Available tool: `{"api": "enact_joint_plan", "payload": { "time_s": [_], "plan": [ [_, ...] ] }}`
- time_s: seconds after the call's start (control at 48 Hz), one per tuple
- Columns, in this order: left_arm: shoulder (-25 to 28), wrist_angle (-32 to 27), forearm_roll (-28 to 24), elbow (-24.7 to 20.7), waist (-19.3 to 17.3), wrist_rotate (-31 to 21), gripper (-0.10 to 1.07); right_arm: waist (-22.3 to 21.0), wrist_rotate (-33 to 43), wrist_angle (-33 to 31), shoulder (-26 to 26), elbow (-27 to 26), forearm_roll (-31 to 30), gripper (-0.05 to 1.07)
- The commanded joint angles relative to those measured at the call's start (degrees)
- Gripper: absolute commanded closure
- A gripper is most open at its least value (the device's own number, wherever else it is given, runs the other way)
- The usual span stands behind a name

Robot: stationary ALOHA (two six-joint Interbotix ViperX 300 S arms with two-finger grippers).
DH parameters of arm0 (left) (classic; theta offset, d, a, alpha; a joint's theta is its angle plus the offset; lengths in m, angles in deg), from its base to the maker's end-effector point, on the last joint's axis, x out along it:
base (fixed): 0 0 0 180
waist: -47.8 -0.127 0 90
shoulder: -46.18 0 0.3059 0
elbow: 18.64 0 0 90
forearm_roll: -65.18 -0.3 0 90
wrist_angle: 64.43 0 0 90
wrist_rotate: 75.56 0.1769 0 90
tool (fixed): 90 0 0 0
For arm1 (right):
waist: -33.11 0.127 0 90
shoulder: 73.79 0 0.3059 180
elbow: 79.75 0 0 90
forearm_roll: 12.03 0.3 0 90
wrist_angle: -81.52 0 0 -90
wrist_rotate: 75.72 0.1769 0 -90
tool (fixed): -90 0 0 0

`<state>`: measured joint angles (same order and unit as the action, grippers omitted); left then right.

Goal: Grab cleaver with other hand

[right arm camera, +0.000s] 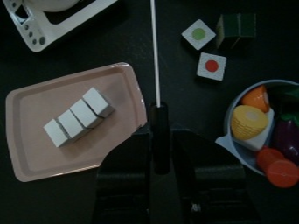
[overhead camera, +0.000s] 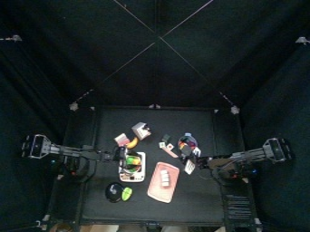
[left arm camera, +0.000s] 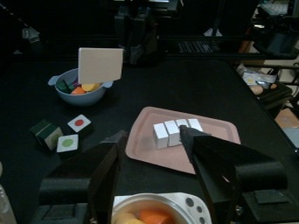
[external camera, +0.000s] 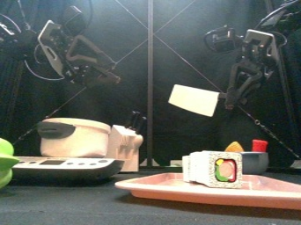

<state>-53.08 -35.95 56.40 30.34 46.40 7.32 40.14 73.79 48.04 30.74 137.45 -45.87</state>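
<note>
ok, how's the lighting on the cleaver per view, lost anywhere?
Front view: cleaver brightly lit, stands out against the dark. Left wrist view: its pale face reads clearly. Right wrist view: edge-on, only a thin white line. Top view: too small to pick out.

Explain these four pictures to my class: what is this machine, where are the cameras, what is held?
It is a robot with two black arms at a small black table. One picture looks down from above, one looks level across the table, one rides on each wrist. On the table lie a pink tray of white blocks, a bowl of toy fruit and small cubes. The right end effector holds the cleaver in the air; the left end effector is open and empty.
</note>
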Motion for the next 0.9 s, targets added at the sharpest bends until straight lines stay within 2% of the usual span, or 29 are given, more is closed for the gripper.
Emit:
{"api": "enact_joint_plan", "payload": {
  "time_s": [0.0, 0.146, 0.5, 0.875],
  "plan": [
    [-0.2, 0.7, -0.2, -1.2, 0.1, 0.0, 0.05, -0.2, -2.0, 0.4, -0.3, -2.6, 1.1, 0.62],
    [-0.2, 0.5, -0.2, -1.1, 0.1, 0.1, 0.05, -0.5, -3.6, -0.2, -0.8, -4.4, 3.3, 0.62],
    [0.2, 0.4, 0.2, -1.4, 0.1, 0.0, 0.05, -0.2, -4.4, -0.9, -1.0, -4.7, 4.3, 0.62],
    [3.5, 0.5, 0.1, -2.7, 0.2, 0.1, 0.05, -0.1, -11.6, -1.8, -4.7, -5.6, 7.2, 0.62]
  ]
}}
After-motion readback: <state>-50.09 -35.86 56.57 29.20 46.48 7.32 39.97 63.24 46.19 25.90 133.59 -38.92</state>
